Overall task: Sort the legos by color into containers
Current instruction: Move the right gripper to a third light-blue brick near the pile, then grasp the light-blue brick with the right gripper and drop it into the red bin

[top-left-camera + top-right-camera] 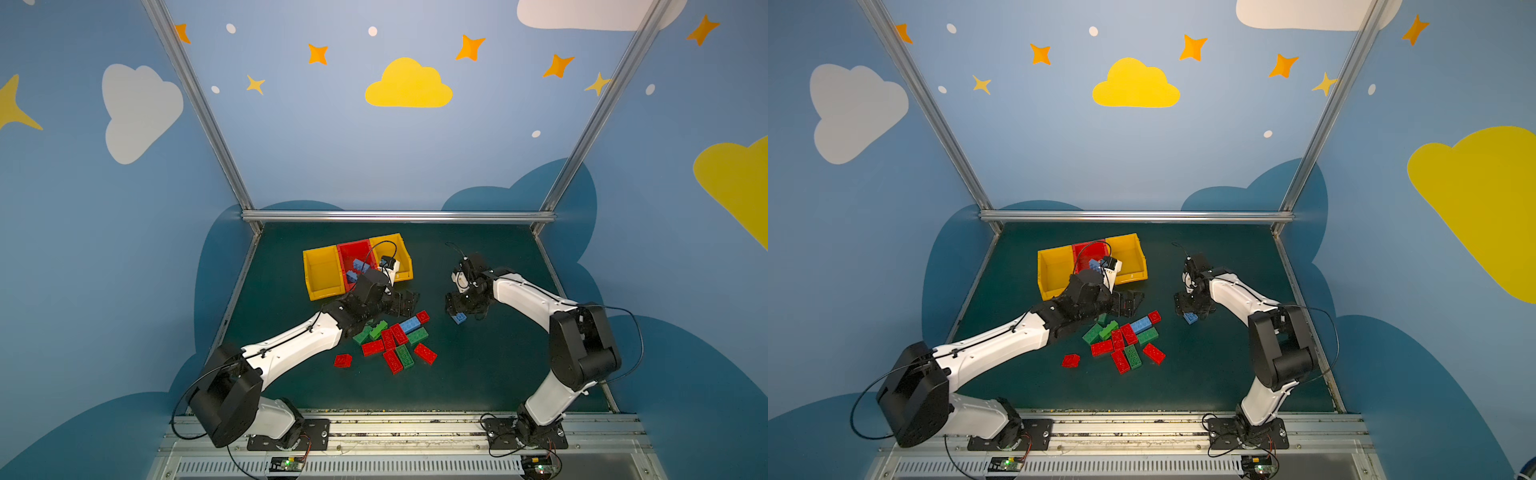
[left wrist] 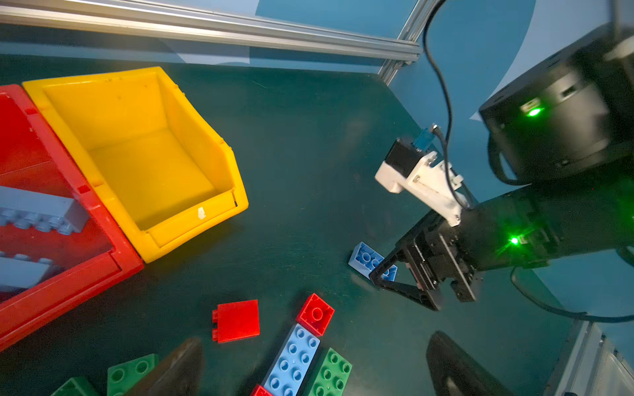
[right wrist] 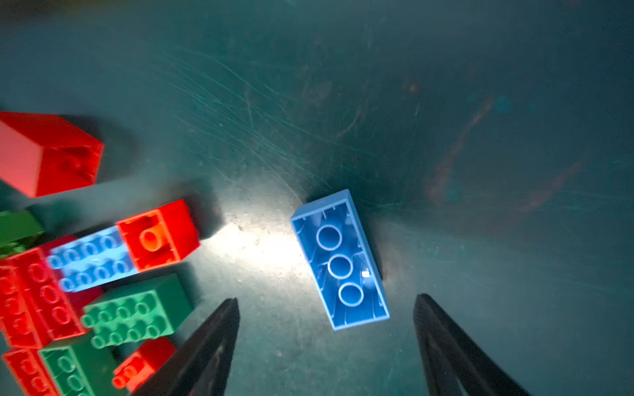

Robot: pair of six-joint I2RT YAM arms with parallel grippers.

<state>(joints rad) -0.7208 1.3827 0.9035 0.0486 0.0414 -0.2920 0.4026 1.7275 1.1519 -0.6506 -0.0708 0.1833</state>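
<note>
The containers stand at the back left in both top views: a yellow bin, a red bin and a second yellow bin. Light blue legos lie in the red bin. The yellow bin beside it is empty. A pile of red, green and blue legos lies mid-table. My left gripper hangs open over the pile's far edge. One blue lego lies studs-down, apart from the pile. My right gripper is open just above it, fingers either side of its near end.
A lone red lego lies left of the pile. An aluminium rail bounds the back of the dark green mat, and slanted posts run along its sides. The arm bases sit on the front rail.
</note>
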